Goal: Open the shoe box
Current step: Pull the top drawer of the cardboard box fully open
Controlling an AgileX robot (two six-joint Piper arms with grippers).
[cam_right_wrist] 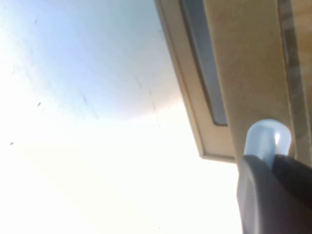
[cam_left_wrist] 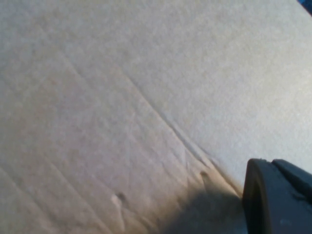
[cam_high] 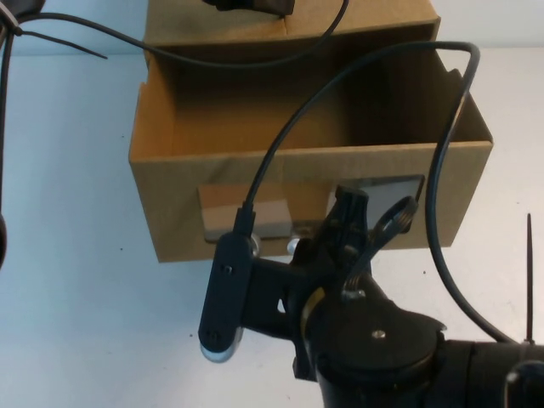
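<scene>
The brown cardboard shoe box [cam_high: 297, 161] stands open in the middle of the table, and its inside looks empty. Its lid [cam_high: 289, 21] is folded back at the far side. My right gripper [cam_high: 293, 246] is shut and sits low at the box's near wall, between two shiny tape patches [cam_high: 246, 212]. In the right wrist view its pale rounded tip [cam_right_wrist: 267, 139] lies against that cardboard wall [cam_right_wrist: 243, 73]. My left gripper [cam_high: 251, 4] is at the far edge by the lid. Bare cardboard [cam_left_wrist: 122, 97] fills the left wrist view from very close.
The white table [cam_high: 68, 280] spreads to the left and in front of the box. Black cables [cam_high: 442, 144] loop over the box's right side and across its lid. A thin black cable tie [cam_high: 529, 272] stands up at the right edge.
</scene>
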